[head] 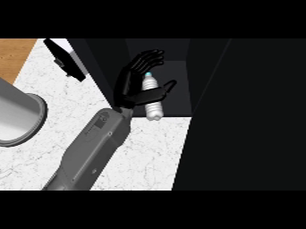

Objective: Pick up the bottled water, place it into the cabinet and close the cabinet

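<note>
Bottled water [153, 96]: lying at the dark cabinet [175, 67] opening, blue cap pointing inward, base reaching over the white marbled surface [43, 165].
Hand [137, 80]: only one is showing, side unclear; fingers [149, 57] spreading released above the bottle, thumb crossing it.
Grey cylinder [10, 112]: lying at left.

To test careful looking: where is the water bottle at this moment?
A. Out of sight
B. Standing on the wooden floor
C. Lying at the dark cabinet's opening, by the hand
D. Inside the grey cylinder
C: the water bottle lies at the cabinet opening, beside the hand.
</note>
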Tool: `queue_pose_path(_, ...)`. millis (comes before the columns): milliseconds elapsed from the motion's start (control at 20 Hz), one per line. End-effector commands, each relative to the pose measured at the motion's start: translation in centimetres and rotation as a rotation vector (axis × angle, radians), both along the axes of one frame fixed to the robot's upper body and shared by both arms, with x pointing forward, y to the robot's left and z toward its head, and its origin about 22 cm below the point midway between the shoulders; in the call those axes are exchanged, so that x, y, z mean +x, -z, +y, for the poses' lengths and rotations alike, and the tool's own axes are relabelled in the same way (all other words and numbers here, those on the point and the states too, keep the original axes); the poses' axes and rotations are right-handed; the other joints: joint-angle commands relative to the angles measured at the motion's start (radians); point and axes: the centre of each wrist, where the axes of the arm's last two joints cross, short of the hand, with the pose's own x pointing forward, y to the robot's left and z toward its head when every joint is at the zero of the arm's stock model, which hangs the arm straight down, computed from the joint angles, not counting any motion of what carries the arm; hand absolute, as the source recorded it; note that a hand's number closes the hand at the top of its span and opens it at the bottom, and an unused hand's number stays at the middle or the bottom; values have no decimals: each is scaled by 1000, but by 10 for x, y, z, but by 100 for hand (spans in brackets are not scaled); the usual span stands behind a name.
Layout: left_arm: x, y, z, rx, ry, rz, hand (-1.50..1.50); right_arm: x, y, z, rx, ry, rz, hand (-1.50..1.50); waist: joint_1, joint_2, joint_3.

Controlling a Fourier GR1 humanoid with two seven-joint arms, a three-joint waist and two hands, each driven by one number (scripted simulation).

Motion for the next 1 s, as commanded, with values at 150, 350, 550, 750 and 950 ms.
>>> queue_pose_path(150, -34, 3, 46, -13, -2, 22, 150, -1, -12, 3, -157, -51, -51, -150, 24, -4, -1)
queue_pose_path(350, -56, 10, 60, -2, 31, 35, 150, -15, -27, 3, -239, -159, 8, 150, 22, -4, -2)
queue_pose_path(550, -95, 16, 79, -7, -4, 25, 150, -19, -27, 7, -236, -258, 68, 150, 18, -3, 0)
queue_pose_path(750, -127, 16, 113, -6, -7, 25, 150, -17, -23, 30, -147, -308, 108, 150, 24, -3, -1)
queue_pose_path(950, -139, 22, 122, -6, -50, 23, 150, -25, -28, 48, -155, -366, 115, 150, 15, -2, -2)
